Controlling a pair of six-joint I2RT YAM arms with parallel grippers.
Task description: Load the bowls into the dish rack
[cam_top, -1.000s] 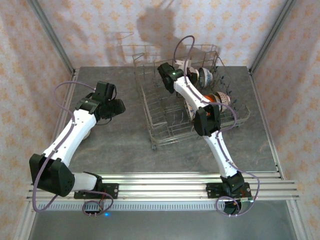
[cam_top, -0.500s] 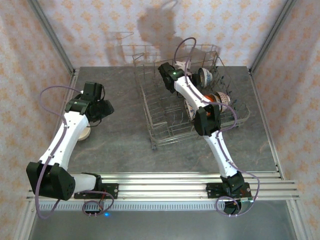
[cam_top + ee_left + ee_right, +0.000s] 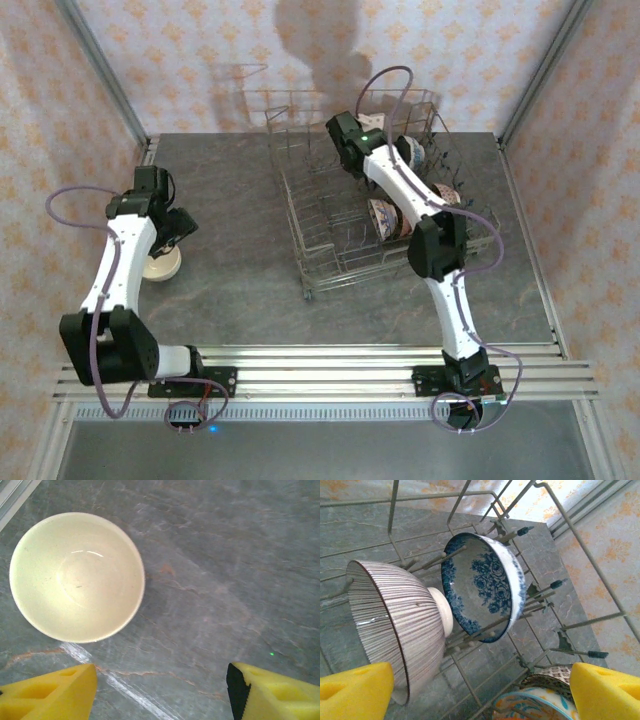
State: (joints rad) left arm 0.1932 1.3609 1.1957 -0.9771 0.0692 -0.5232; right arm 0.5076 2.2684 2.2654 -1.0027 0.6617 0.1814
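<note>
A plain white bowl (image 3: 77, 577) stands upright on the grey table, up and left of my left gripper (image 3: 160, 695). That gripper is open, with bare table between its yellow fingers. From above, the left gripper (image 3: 168, 225) hovers just behind the white bowl (image 3: 160, 266). My right gripper (image 3: 480, 692) is open inside the dish rack (image 3: 592, 621). A brown-striped bowl (image 3: 395, 625) and a blue-and-white floral bowl (image 3: 482, 585) lean on edge between the tines ahead of it. An orange-and-blue bowl (image 3: 535, 707) and a brown-patterned bowl (image 3: 557, 674) sit lower right.
The dish rack (image 3: 300, 230) takes up the far middle of the table, with the right arm (image 3: 400, 185) reaching over it and bowls (image 3: 413, 153) along its right side. Metal frame posts (image 3: 105, 75) and papered walls bound the table. An aluminium rail (image 3: 330, 365) runs along the near edge.
The left arm swung left to above the white bowl and its jaws widened. The right gripper opened, letting go of the striped bowl in the rack, and drew back slightly.
</note>
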